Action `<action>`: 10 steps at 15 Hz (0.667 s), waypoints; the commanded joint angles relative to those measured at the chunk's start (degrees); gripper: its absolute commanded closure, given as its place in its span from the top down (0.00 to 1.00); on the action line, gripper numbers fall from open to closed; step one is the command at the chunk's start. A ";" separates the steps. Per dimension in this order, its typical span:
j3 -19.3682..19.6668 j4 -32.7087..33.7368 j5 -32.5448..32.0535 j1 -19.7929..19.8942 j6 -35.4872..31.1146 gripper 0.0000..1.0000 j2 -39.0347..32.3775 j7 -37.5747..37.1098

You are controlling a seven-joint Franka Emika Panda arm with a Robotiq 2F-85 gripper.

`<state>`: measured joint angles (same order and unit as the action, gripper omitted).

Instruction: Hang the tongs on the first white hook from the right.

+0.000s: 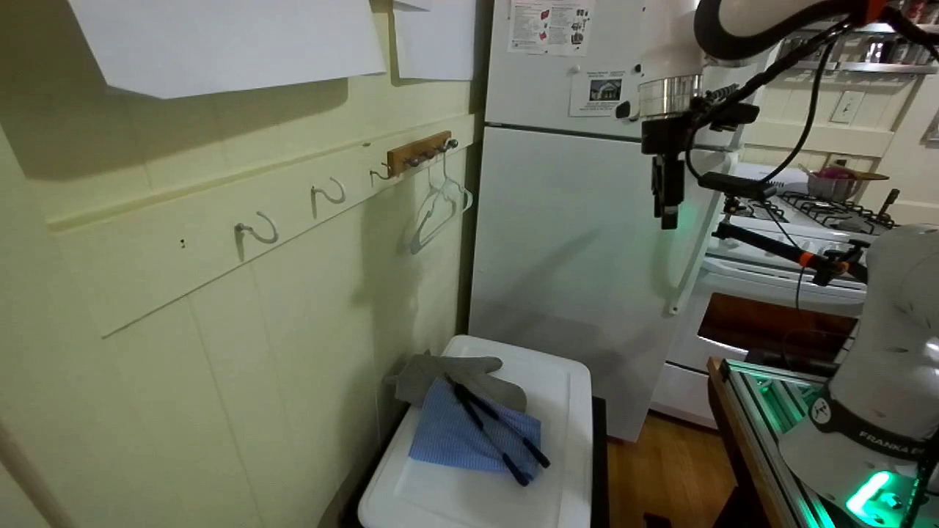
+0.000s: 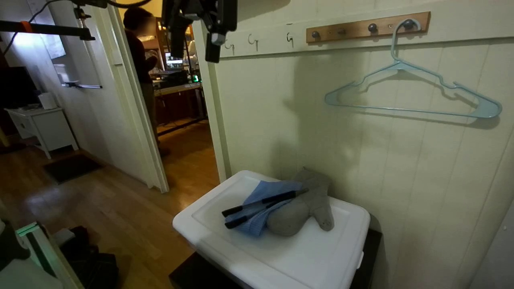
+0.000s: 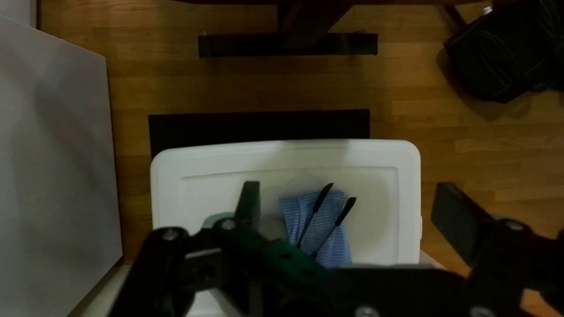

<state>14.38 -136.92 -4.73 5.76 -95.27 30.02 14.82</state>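
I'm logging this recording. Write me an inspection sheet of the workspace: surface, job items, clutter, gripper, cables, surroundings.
Surface: white lid, with things lying on part of it.
Tongs: lying across the blue cloth, arms spread; not hung.
White hooks: in a row beside the wooden bar; no tongs on them.
Clutter: the blue cloth, plus a grey mitt against it; which overlaps which is hard to tell.
Gripper: open, fingers wide apart; held object, nothing seen.
Cables: black cable running along the arm, away from the tongs.
Surroundings: fridge near the lid; hanger on the wooden bar; person in the background.
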 commanded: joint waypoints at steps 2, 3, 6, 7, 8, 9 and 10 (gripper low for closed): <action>0.20 -4.91 4.46 -0.10 -14.83 1.00 -7.78 0.12; 0.34 -5.96 6.08 -0.31 -18.28 1.00 -9.38 0.81; 0.50 -8.40 12.18 -1.12 -28.44 1.00 -14.62 3.90; 0.38 -9.00 14.22 -1.38 -31.69 1.00 -16.32 5.08; 0.35 -9.58 16.54 -1.75 -34.91 1.00 -18.30 6.79; 0.17 -10.06 18.52 -1.99 -38.07 1.00 -19.95 8.34; 0.06 -10.34 20.79 -2.31 -41.12 1.00 -21.97 10.38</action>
<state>14.38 -146.24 10.03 4.55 -129.04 12.87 20.33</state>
